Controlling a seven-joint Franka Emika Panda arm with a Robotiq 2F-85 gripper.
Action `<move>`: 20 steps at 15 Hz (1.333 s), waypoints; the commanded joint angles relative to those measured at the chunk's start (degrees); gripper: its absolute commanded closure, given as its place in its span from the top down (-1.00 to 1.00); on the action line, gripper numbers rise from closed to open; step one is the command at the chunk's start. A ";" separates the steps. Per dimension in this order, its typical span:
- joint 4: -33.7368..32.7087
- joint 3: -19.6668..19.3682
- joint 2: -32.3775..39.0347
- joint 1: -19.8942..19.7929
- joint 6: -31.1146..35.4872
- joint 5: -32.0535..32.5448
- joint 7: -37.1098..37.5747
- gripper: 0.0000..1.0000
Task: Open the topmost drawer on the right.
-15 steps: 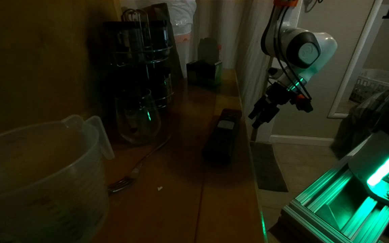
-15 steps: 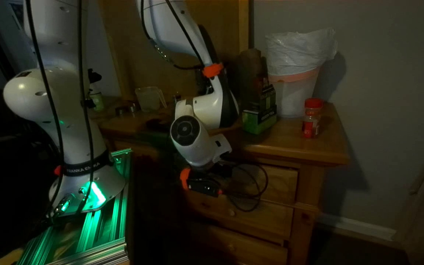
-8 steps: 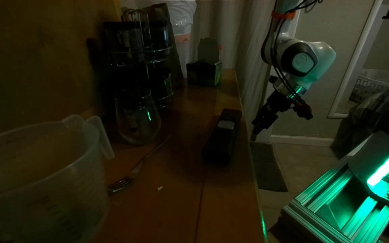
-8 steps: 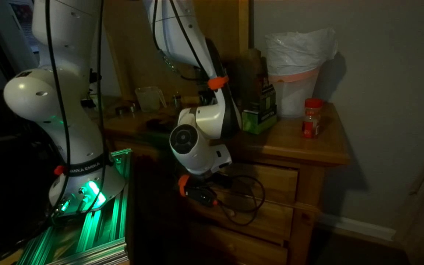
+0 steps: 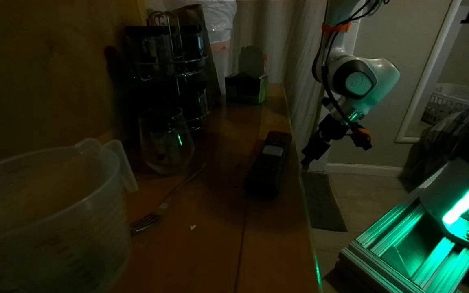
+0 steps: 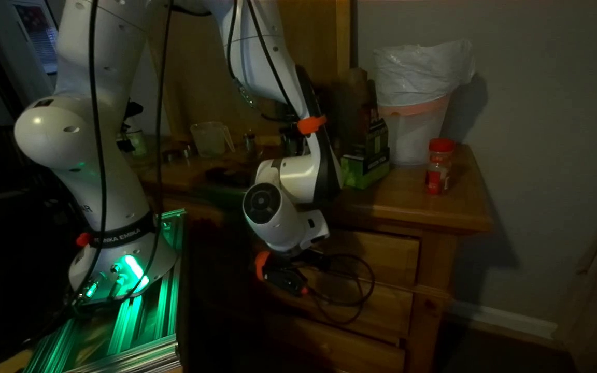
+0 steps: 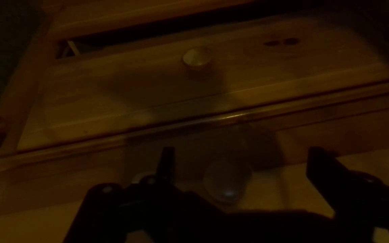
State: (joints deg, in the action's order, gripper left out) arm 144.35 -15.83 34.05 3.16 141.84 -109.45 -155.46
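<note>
The topmost drawer point(image 6: 389, 254) on the right is a brown wooden front just under the countertop and looks shut. Its knob is hidden behind the arm in that exterior view. In the wrist view, which stands upside down, the drawer front point(image 7: 268, 190) is at the bottom and its round knob point(image 7: 227, 180) shows dark and blurred. My gripper point(image 7: 241, 148) is open, with one finger on each side of the knob. I cannot tell whether the fingers touch the drawer front. My gripper point(image 5: 308, 158) also shows beside the counter edge in an exterior view.
The second drawer point(image 7: 130, 87) with its knob point(image 7: 197, 57) lies below the top one. On the countertop point(image 5: 218, 260) are a measuring cup point(image 5: 55, 219), a fork point(image 5: 149, 221), a black handset point(image 5: 269, 162) and a glass point(image 5: 167, 142). A green box point(image 6: 366, 168) stands behind the arm.
The arm and gripper have moved down in both exterior views. The two fingers, seen apart earlier, now overlap in an exterior view. The drawers look unmoved.
</note>
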 commanded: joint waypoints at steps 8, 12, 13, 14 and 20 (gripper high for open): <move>-3.50 -8.37 0.59 8.49 -14.35 -0.36 -1.95 1.00; -3.45 -11.30 2.34 12.26 -16.84 1.68 -1.43 1.00; -3.32 -12.03 2.86 13.30 -16.80 1.82 -1.43 1.00; -3.21 -12.62 3.48 14.22 -16.55 2.10 -1.44 1.00; -3.44 -14.68 7.10 18.65 -16.58 -1.96 -1.47 1.00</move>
State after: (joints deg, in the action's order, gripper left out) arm 141.31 -29.05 39.03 19.23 126.17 -108.80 -155.51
